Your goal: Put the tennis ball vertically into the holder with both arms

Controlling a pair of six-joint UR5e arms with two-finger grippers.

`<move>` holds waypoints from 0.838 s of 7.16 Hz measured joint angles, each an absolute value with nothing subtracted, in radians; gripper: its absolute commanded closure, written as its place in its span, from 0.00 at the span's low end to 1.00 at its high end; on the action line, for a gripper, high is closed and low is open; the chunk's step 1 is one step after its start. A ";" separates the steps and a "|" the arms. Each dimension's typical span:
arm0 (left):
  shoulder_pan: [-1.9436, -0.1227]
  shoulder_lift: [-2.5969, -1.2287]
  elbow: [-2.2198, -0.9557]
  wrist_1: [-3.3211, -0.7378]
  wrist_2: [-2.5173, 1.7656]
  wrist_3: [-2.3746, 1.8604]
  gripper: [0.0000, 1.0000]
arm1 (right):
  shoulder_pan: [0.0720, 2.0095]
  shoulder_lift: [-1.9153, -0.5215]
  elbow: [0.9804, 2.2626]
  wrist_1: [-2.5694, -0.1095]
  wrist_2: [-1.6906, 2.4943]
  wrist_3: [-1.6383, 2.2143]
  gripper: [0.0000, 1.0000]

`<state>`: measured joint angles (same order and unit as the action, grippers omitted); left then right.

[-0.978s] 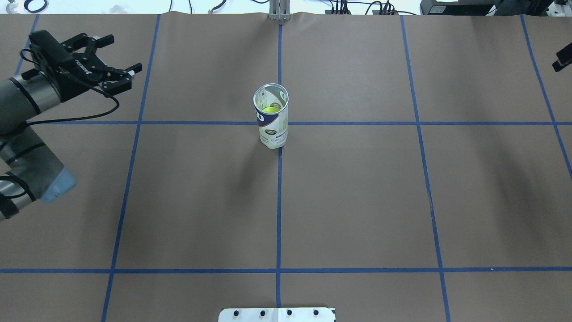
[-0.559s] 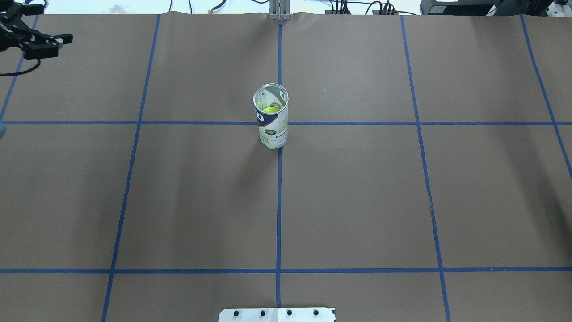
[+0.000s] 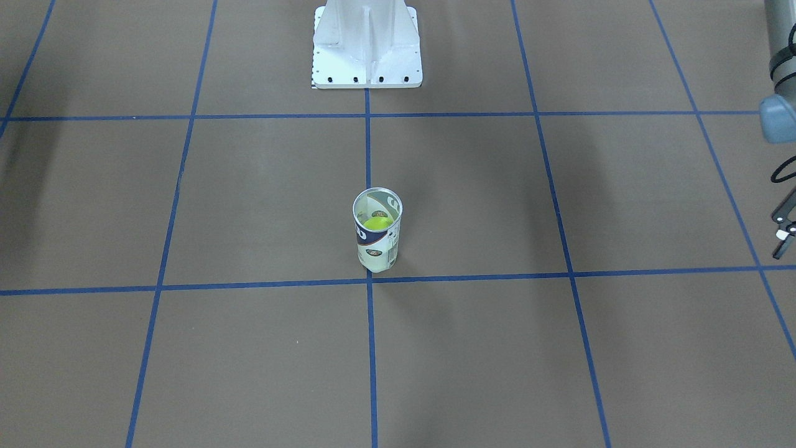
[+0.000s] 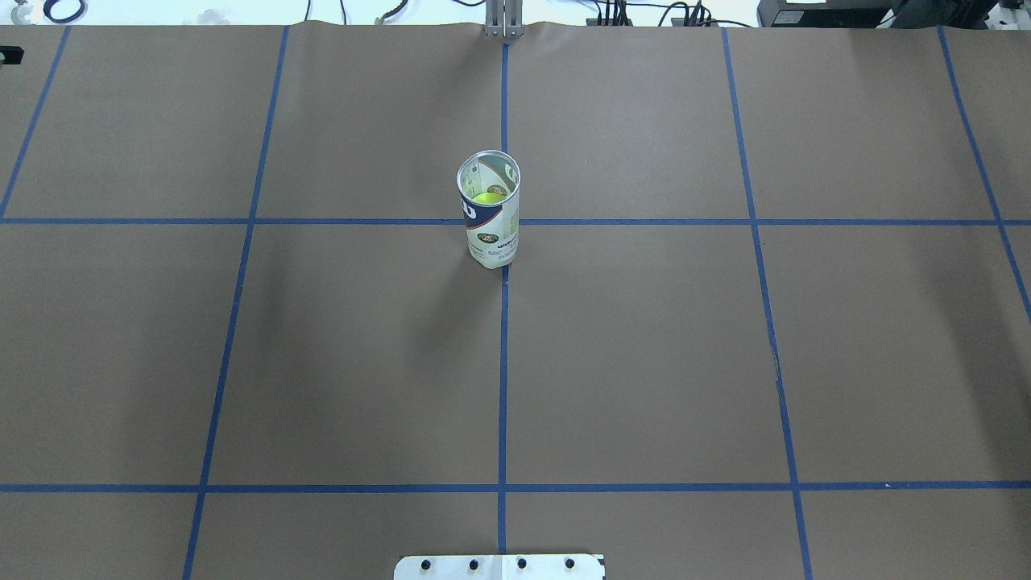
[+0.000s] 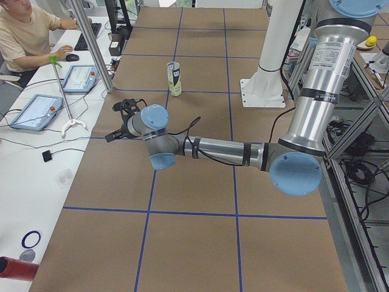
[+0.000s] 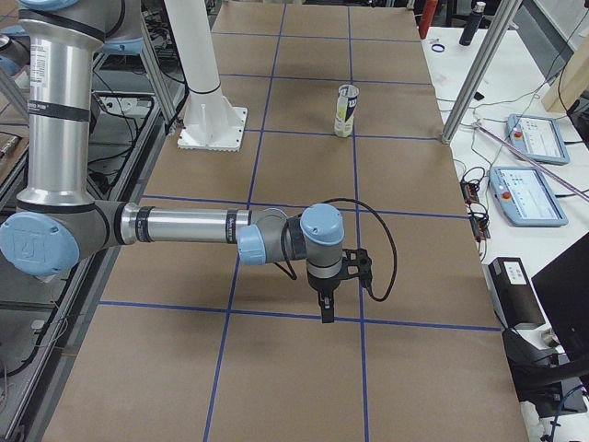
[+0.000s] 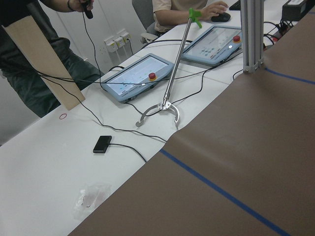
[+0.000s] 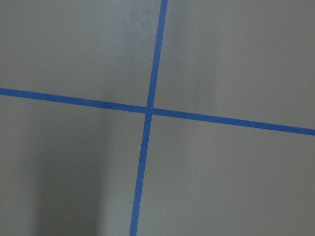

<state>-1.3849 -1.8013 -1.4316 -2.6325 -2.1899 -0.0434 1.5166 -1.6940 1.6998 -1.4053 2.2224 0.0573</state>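
The holder (image 4: pixel 489 211), a clear can with a navy-and-white label, stands upright on the table's centre line. A yellow-green tennis ball (image 4: pixel 488 197) lies inside it, and shows through the open top in the front view (image 3: pixel 377 222) too. My left gripper (image 3: pixel 785 233) shows only partly at that view's right edge, far from the holder (image 3: pixel 377 239). In the left side view it (image 5: pixel 118 120) has spread fingers and holds nothing. My right gripper (image 6: pixel 325 296) shows only in the right side view, pointing down over the paper. It is open.
Brown paper with a blue tape grid (image 4: pixel 503 354) covers the table. The white pedestal base (image 3: pixel 367 50) stands at the robot's side. Operators' tablets (image 7: pixel 135 76), cables and a green-tipped grabber stick (image 7: pixel 170 88) lie beyond the table's edge on my left.
My left arm has swung away to the left, out of the overhead view except a small black tip. The right gripper's tip has left the right edge. Holder and ball have not moved.
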 measured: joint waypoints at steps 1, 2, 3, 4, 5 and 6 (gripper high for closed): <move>-1.420 -1.799 -1.460 -2.495 -2.227 0.035 0.01 | 1.517 -1.696 1.700 -1.405 2.222 0.057 0.00; -1.446 -1.797 -1.475 -2.370 -2.239 0.128 0.01 | 1.517 -1.696 1.700 -1.405 2.222 0.058 0.00; -1.473 -1.797 -1.482 -2.202 -2.241 0.224 0.01 | 1.517 -1.697 1.700 -1.405 2.223 0.059 0.00; -1.490 -1.798 -1.483 -2.037 -2.239 0.273 0.01 | 1.517 -1.697 1.700 -1.406 2.225 0.060 0.00; -1.504 -1.801 -1.490 -1.886 -2.242 0.289 0.01 | 1.517 -1.697 1.700 -1.407 2.234 0.060 0.00; -1.517 -1.807 -1.518 -1.726 -2.245 0.290 0.00 | 1.518 -1.697 1.700 -1.411 2.252 0.060 0.00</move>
